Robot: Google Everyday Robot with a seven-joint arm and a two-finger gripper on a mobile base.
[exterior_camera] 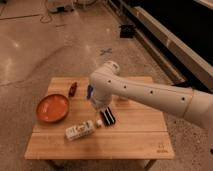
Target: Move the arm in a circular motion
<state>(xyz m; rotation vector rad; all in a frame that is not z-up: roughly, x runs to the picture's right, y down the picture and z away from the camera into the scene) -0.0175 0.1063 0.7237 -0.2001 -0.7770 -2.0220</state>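
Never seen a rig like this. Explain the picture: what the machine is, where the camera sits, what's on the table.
The big white tube is a robot arm, reaching in from the right over a wooden table. Its gripper hangs at the arm's end, low over the table's middle; it holds a blue object. The one camera looks down from above. On the table lie an orange bowl at the left, a white bottle on its side, a black packet and a small red-brown item.
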